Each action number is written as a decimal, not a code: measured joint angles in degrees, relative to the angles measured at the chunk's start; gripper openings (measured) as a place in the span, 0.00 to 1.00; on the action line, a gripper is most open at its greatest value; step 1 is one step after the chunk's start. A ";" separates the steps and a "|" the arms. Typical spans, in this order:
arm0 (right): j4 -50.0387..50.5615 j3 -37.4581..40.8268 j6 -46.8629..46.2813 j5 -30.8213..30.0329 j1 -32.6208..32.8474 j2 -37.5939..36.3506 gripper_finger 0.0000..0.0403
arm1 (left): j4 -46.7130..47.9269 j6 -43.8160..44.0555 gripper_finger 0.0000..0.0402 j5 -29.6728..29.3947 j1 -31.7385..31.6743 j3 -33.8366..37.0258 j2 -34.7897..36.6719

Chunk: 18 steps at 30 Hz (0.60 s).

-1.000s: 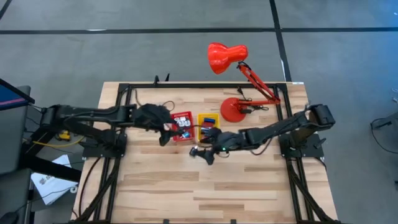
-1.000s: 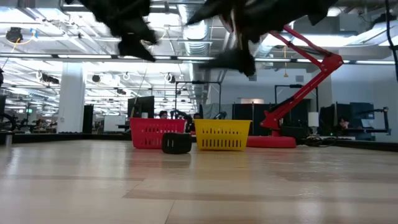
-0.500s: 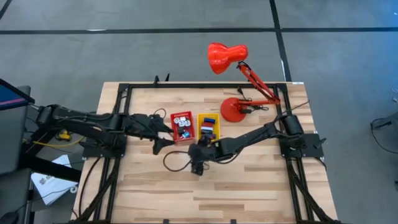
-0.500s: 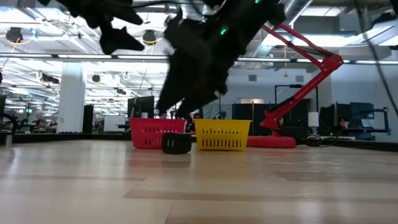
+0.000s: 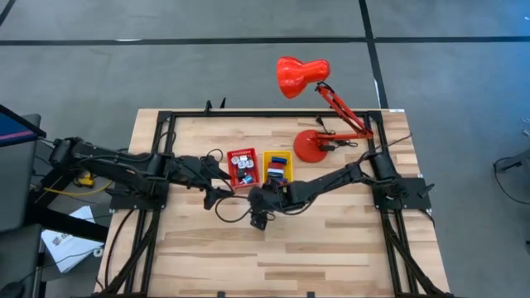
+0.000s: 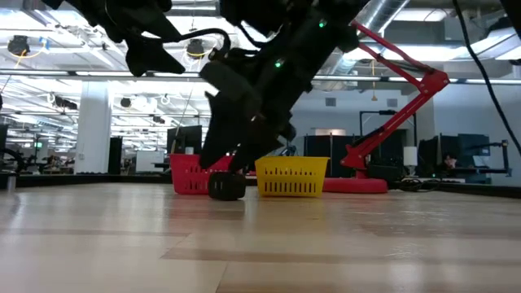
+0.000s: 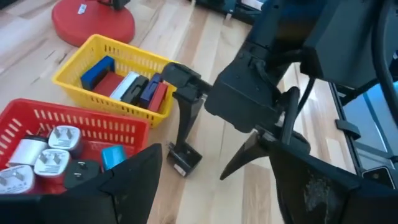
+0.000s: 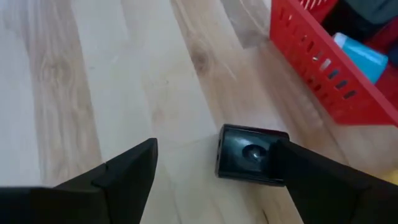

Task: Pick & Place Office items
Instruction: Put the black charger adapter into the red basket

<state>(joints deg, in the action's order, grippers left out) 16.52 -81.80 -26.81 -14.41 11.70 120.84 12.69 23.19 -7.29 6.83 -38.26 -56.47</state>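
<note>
Now the right hand (image 8: 211, 171), fingers spread and gripping nothing, straddles the black plug (image 8: 249, 153) on the bench (image 5: 331, 248) beside the red bin (image 8: 323, 68), likely to grab it; left hand (image 7: 211, 186) hangs open nearby.

From above, the right gripper (image 5: 257, 220) covers the black piece (image 8: 249, 154) on the table; its shape shows at the wrists and in the low view. In the low view both arms run off at twelve o'clock, and the red bin (image 6: 189, 173) is half hidden behind that gripper. The items in the bins (image 5: 242, 166) are small but can be told apart from above. In the right wrist view the red bin is cut off at two o'clock.
</note>
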 joint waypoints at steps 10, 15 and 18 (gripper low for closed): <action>1.00 0.13 1.47 -0.96 -0.52 0.02 0.64 | 0.03 -0.28 0.73 -0.01 -0.09 0.00 0.00; 1.21 0.22 9.19 -1.11 0.58 0.15 0.56 | 0.06 -0.36 0.73 0.00 -0.09 -0.04 0.00; 1.22 0.26 16.21 -1.08 1.48 0.23 0.53 | 0.06 -0.38 0.73 0.00 -0.09 -0.04 0.00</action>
<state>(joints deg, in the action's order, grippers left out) 17.74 -81.54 -10.60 -15.50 13.19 121.06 12.75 22.81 -7.29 6.74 -38.30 -56.47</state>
